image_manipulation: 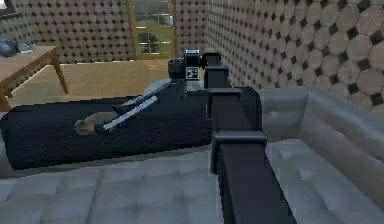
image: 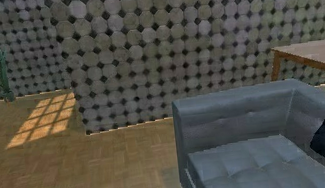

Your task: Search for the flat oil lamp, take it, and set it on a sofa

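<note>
Now a brown lump [image_manipulation: 88,125] is lying at the gripper's [image_manipulation: 115,119] tip on the sofa's [image_manipulation: 335,125] dark cushion [image_manipulation: 50,145]; whether it is held, I cannot tell.

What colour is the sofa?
Slate blue-grey. The sofa shows best in the forward view.

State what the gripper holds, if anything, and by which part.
It cannot be told: a small brownish thing lies on the dark cushion at the far end of the gripper.
</note>
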